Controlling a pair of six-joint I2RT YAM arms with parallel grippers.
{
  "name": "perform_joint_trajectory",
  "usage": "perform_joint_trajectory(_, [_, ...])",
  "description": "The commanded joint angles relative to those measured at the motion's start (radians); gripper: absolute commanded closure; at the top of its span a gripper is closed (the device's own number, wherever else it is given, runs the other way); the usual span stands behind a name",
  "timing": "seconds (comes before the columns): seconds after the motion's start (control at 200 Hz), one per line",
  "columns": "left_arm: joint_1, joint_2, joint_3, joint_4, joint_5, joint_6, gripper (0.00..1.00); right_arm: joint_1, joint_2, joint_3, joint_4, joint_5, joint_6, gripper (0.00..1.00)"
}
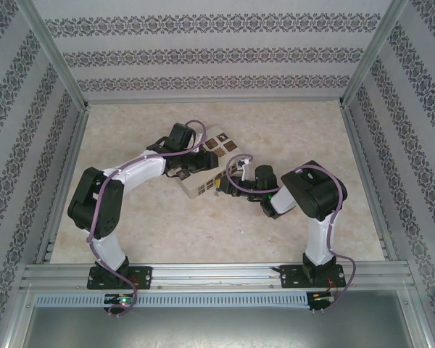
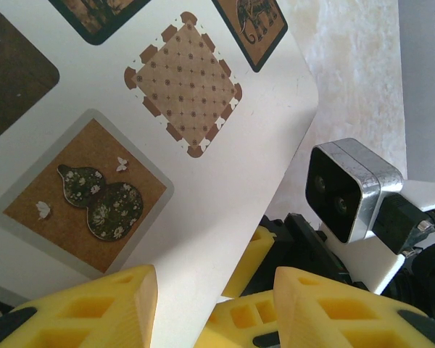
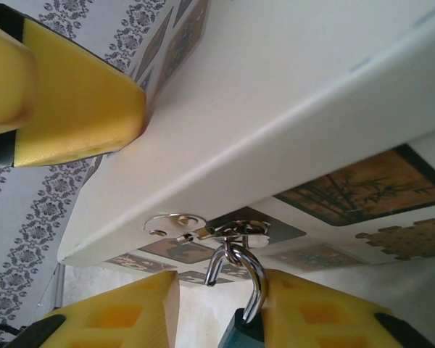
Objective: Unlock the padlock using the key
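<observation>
The padlock's blue body (image 3: 244, 335) shows at the bottom edge of the right wrist view, lying against one yellow finger (image 3: 326, 315). Its silver shackle (image 3: 255, 279) is hooked through the metal hasp (image 3: 177, 223) on the cream box (image 3: 290, 94), and one shackle end hangs free. My right gripper (image 3: 221, 312) is open, with a gap between the other finger and the body. My left gripper (image 2: 216, 304) is part open over the box. From above, the left gripper (image 1: 196, 163) and right gripper (image 1: 232, 183) meet at the box (image 1: 221, 147).
The box with brown patterned tiles lies mid-table on the pale marbled tabletop (image 1: 290, 138). The right arm's wrist camera (image 2: 351, 188) sits close beside my left fingers. A left finger (image 3: 80, 94) rests on the box. Patterned walls and metal rails (image 1: 65, 181) enclose the table.
</observation>
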Motion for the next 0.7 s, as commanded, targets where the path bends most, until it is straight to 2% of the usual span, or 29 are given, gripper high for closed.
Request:
perform_joint_trajectory(0.0, [-0.023,0.027,-0.031,-0.063,-0.003,0.002,0.54,0.002,-0.027,-0.013,0.03,-0.034,-0.025,0.71])
perform_joint_trajectory(0.2, [-0.023,0.026,-0.031,-0.063,-0.004,0.001,0.54,-0.001,-0.037,-0.021,0.015,-0.028,-0.033,0.76])
perform_joint_trajectory(0.695, [-0.023,0.018,-0.046,-0.059,-0.007,-0.002,0.54,-0.009,-0.054,-0.03,0.011,0.01,-0.011,0.97])
